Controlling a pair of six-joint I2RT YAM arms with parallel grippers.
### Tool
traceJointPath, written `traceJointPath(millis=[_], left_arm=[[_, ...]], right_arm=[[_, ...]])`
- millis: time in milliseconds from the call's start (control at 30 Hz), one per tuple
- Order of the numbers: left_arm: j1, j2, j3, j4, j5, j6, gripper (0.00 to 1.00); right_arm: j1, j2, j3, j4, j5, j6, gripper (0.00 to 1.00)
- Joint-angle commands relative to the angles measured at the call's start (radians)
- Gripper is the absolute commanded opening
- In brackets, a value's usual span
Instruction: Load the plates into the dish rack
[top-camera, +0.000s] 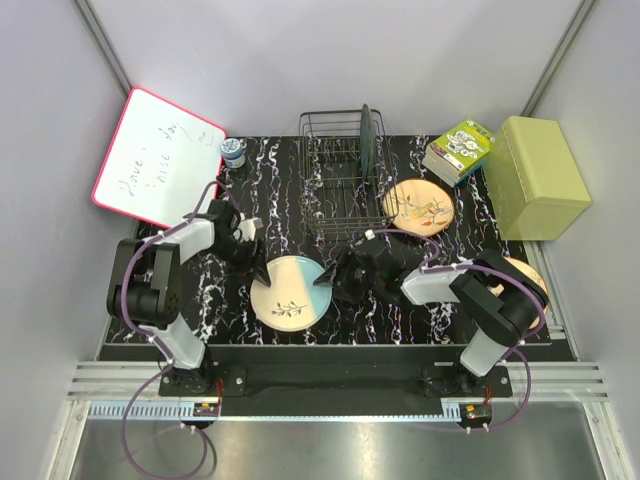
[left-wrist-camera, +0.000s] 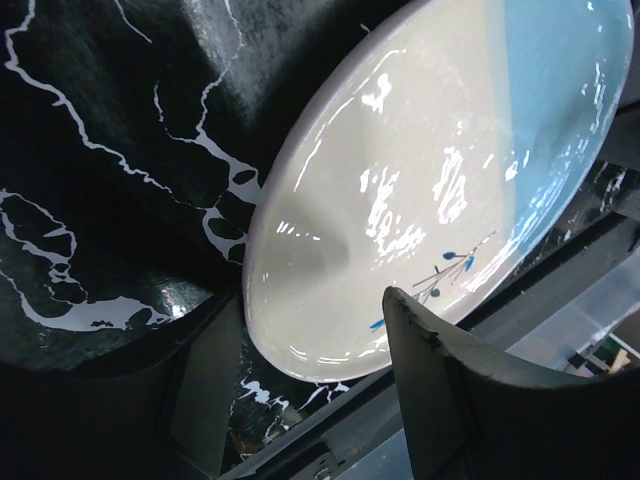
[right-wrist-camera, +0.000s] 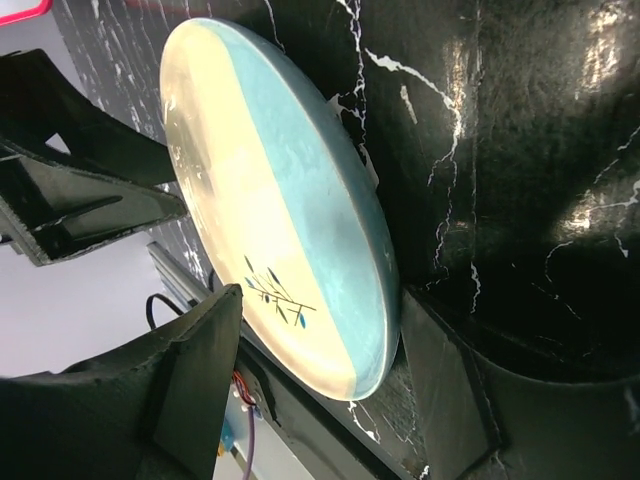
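The half beige, half light blue plate (top-camera: 290, 290) (left-wrist-camera: 420, 190) (right-wrist-camera: 280, 210) lies on the black marbled table (top-camera: 300, 210) near its front edge. My left gripper (top-camera: 252, 248) (left-wrist-camera: 310, 310) is open at its upper left rim, one finger on each side of the edge. My right gripper (top-camera: 335, 283) (right-wrist-camera: 320, 300) is open at its right rim, with the rim between its fingers. The dish rack (top-camera: 335, 185) stands at the back, a dark plate (top-camera: 367, 140) upright in it. One orange-tan plate (top-camera: 418, 205) lies right of the rack. Another orange-tan plate (top-camera: 527, 272) is mostly hidden by my right arm.
A pink-framed whiteboard (top-camera: 155, 165) leans at the back left, a small jar (top-camera: 233, 152) beside it. A green and white box (top-camera: 460, 150) and a green box (top-camera: 540, 178) sit at the back right. A metal rail (top-camera: 330, 385) runs along the front edge.
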Motion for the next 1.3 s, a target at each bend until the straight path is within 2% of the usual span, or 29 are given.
traceJointPath(millis=[0,133,300,533,567,600,667,700,733,833,900,933,967,1000,1067,1100,1133,1200,1267], left_arm=[[-0.1,-0.001,-0.047,0.054,0.135,-0.088,0.58],[-0.117,0.006,-0.052,0.059,0.147,-0.091,0.58],[-0.119,0.011,-0.062,0.08,0.178,-0.112,0.54],[-0.119,0.01,-0.061,0.08,0.155,-0.109,0.52],[-0.119,0.003,-0.062,0.08,0.146,-0.109,0.53],[-0.119,-0.006,-0.064,0.077,0.141,-0.109,0.53],[-0.119,-0.026,-0.061,0.065,0.139,-0.109,0.54],[-0.119,-0.032,-0.055,0.059,0.142,-0.102,0.54],[-0.119,-0.04,-0.039,0.051,0.142,-0.095,0.58],[-0.096,-0.124,0.022,0.005,0.164,-0.027,0.64],[-0.032,-0.313,0.019,0.062,0.219,-0.006,0.68],[-0.007,-0.383,0.025,0.094,0.196,-0.006,0.71],[0.02,-0.445,0.042,0.132,0.16,0.012,0.77],[0.028,-0.554,0.066,0.14,0.127,0.044,0.8],[0.037,-0.627,0.173,0.113,0.029,0.102,0.85],[0.039,-0.674,0.204,0.105,-0.026,0.118,0.89],[0.039,-0.697,0.229,0.105,-0.148,0.11,0.93],[0.039,-0.73,0.273,0.122,-0.248,0.081,0.99],[0.039,-0.78,0.245,0.204,-0.345,0.064,0.99]], right_arm=[[0.054,0.048,-0.056,0.253,-0.096,0.023,0.71],[0.077,0.148,-0.074,0.435,-0.178,0.029,0.68],[0.097,0.143,-0.076,0.594,-0.195,-0.04,0.66],[0.096,0.048,-0.108,0.533,-0.133,-0.105,0.57],[0.099,0.036,-0.108,0.511,-0.132,-0.111,0.52],[0.097,0.024,-0.102,0.497,-0.124,-0.119,0.37],[0.071,-0.013,-0.09,0.458,-0.112,-0.149,0.16],[0.06,-0.024,-0.07,0.448,-0.113,-0.163,0.0],[0.053,-0.056,-0.059,0.429,-0.124,-0.198,0.0],[0.005,-0.126,0.013,0.299,-0.197,-0.26,0.0],[-0.03,-0.204,0.09,0.115,-0.238,-0.369,0.0],[-0.038,-0.232,0.122,0.034,-0.242,-0.428,0.0],[-0.045,-0.26,0.201,-0.135,-0.236,-0.483,0.0],[-0.061,-0.306,0.238,-0.199,-0.236,-0.581,0.0],[-0.067,-0.338,0.37,-0.351,-0.236,-0.675,0.0],[-0.067,-0.355,0.421,-0.406,-0.232,-0.759,0.0],[-0.067,-0.357,0.471,-0.445,-0.206,-0.793,0.0],[-0.067,-0.329,0.628,-0.542,-0.151,-0.887,0.0],[-0.069,-0.293,0.779,-0.589,-0.01,-0.959,0.0]])
